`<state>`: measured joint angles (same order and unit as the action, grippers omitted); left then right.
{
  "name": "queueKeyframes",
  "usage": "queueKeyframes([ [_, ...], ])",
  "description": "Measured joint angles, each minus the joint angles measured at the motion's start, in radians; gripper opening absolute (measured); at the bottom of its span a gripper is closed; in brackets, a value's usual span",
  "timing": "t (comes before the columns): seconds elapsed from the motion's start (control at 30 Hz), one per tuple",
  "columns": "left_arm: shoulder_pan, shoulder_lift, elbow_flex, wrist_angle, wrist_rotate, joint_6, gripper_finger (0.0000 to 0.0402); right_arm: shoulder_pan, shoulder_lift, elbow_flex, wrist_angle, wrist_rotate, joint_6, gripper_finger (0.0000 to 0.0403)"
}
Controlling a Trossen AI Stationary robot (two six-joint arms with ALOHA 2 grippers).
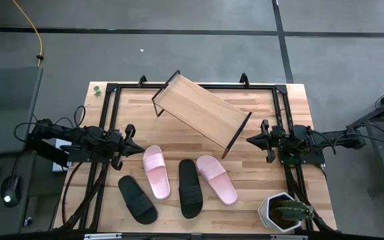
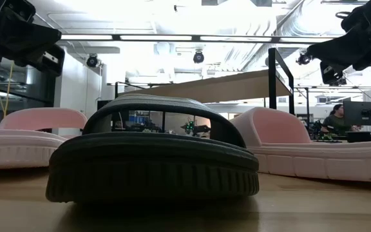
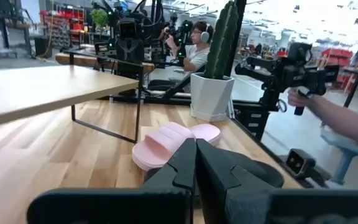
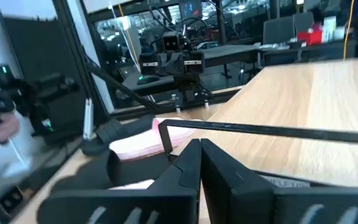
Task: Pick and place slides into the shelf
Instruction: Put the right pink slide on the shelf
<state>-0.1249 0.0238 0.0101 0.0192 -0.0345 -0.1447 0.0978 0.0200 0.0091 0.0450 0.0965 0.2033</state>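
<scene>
High view: four slides (image 1: 179, 183) are seen on the counter (image 1: 299, 107), in a row just beside the empty shelf (image 1: 202, 110). Left tool (image 1: 133, 143) and right tool (image 1: 252, 139) are both clenched, holding nothing. One must be opened wide, then lowered over a strap.

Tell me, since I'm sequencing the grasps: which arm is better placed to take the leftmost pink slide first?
Left, probably. The left gripper hovers right beside that pink slide, fingers shut, while the right gripper waits across the shelf.
</scene>
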Motion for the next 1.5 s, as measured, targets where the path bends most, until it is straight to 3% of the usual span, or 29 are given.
queueKeyframes([
  [0.53,0.000,0.000,0.000,0.013,-0.069,0.044,0.0001,0.000,0.000,0.000,0.035,0.016,-0.074,0.0000],
  [0.8,0.000,0.000,0.000,0.012,-0.063,-0.042,0.0001,0.000,0.000,0.000,0.017,-0.049,-0.065,0.0000],
  [0.97,0.000,0.000,0.000,0.018,-0.045,0.008,0.0001,0.000,0.000,0.000,-0.001,-0.084,-0.041,0.0000],
  [1.3,0.000,0.000,0.000,0.154,-0.098,-0.002,0.0001,0.000,0.000,0.001,0.035,-0.036,-0.050,0.0000],
  [1.5,0.000,0.000,0.000,0.168,-0.105,-0.027,0.0001,0.000,0.000,0.001,0.126,-0.021,-0.174,0.0000],
])
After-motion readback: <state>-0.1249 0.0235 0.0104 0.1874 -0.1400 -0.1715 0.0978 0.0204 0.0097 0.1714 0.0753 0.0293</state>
